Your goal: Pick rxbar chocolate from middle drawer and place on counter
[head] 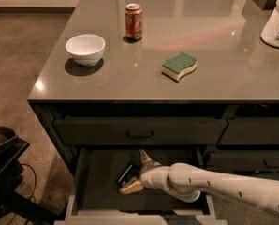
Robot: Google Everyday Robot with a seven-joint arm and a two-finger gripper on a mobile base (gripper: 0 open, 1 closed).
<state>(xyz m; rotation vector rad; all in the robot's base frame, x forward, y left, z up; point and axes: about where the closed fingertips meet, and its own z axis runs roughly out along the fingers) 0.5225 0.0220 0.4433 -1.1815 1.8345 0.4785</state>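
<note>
Your worktop [130,81] holds bowl [85,49], can [133,21], sponge [179,65]; in the middle drawer [97,182], your claw [133,172] gapes open astride the rxbar chocolate [127,174].

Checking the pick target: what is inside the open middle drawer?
In the wide dark grey middle drawer lies the small black rxbar chocolate wrapper, the open two-finger gripper straddling it. The white arm covers the drawer floor to the right.

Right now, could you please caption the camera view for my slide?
The gripper inside the open dark grey middle drawer, open fingers straddling the small black rxbar chocolate.
</note>
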